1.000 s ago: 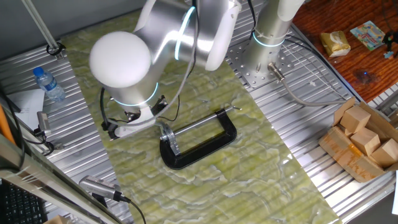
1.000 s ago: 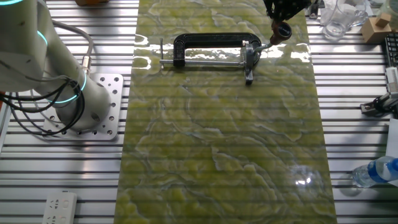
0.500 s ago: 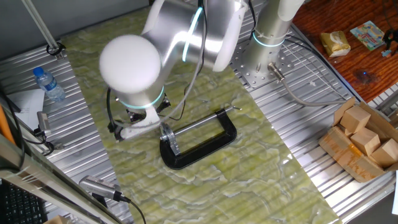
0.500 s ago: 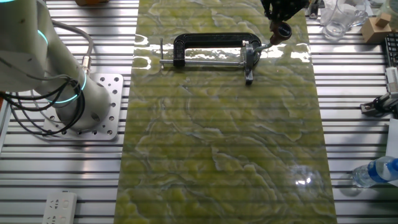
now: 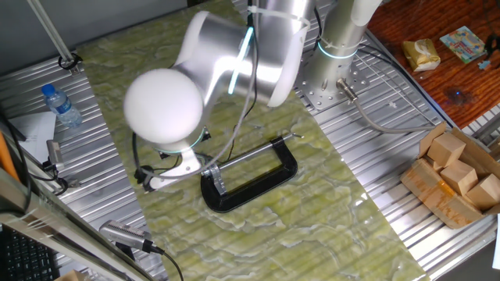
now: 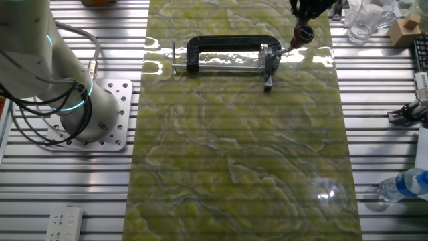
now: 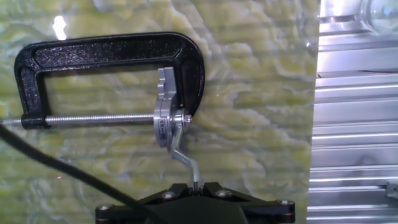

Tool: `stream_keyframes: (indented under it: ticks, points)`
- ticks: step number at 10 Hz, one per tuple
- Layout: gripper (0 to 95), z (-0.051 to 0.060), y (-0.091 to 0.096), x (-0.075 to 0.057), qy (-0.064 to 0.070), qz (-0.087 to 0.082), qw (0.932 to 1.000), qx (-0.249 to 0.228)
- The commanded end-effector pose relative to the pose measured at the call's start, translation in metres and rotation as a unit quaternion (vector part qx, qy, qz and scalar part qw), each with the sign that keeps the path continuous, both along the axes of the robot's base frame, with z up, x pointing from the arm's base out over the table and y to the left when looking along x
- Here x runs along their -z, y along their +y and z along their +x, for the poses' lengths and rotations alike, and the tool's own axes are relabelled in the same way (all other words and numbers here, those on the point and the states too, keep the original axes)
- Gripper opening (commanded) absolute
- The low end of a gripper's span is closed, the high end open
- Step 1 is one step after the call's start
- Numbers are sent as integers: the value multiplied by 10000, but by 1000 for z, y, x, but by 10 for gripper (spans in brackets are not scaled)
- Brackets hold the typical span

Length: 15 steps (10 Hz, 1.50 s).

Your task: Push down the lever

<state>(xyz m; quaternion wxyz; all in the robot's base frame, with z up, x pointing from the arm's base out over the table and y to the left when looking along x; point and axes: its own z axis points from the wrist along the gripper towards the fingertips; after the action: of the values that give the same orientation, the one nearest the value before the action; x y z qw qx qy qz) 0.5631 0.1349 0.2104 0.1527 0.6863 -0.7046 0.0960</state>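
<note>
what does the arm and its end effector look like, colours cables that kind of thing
The arm has glossy white, rounded shells with glowing teal light rings at the joints. Its base column stands on a perforated metal plate, with black cables looped around it. Thin black cables also hang near the wrist. The end effector is black; the hand view shows its black body with small screws.

Readable text: none in any of the three views.
Yellow packet (image 5: 421, 53), upper right of one fixed view: print too small to read.
Blue booklet (image 5: 461, 41), upper right of one fixed view: picture cover, no legible words.
Water bottle (image 5: 59, 105), left of one fixed view: label blurred.
Black clamp (image 7: 112, 53), hand view: small marking on its silver part, too small to read.
</note>
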Motion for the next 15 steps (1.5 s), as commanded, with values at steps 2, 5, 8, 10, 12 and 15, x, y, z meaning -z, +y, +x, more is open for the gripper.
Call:
stream_keyframes:
  ticks: [2,5,8,10,12,15]
  points:
    - [0,1,-6,4,-19,-32,9999,-93]
    - [0,3,-9,8,-37,-43,9998,-179]
    - [0,3,-12,13,-71,-30,9996,-289]
    - [0,3,-15,15,-81,-11,9993,-364]
    - [0,3,-16,17,-104,-7,9991,-423]
    - [0,1,-22,22,-176,14,9984,-531]
